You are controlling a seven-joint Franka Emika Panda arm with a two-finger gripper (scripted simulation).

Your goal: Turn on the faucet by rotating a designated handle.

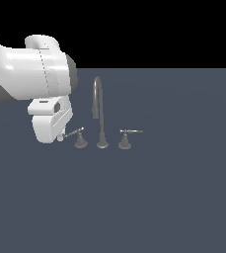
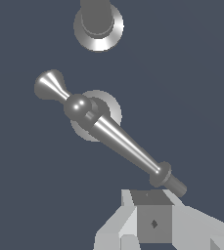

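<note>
Dark slate-blue, the surface (image 1: 173, 197) fills the lower part of the exterior view, with plain black above it. Near the middle, the faucet (image 1: 98, 111) is seen as a thin grey gooseneck spout rising from a small round base and arching over towards the exterior view's left. Two small levers are set on flared bases, one at each side of that base. The twin lever (image 1: 126, 138) is placed on the exterior view's right, its bar pointing rightward. The handle (image 1: 78, 136) is placed on the exterior view's left, just beside the spout base, and its bar is tilted slightly, with the far end pointing towards the white arm (image 1: 30, 69).

The arm is bent down over that side, and the claw (image 1: 61, 137) is found low, right at the tip of the handle's bar — whether it touches cannot be told. In the wrist view the handle (image 2: 114, 137) is shown as a tapered bar running from its round base to a collared tip, which ends just beside one grey finger pad (image 2: 153, 223). Only that part of the claw is shown, so how wide it is set cannot be told.
</note>
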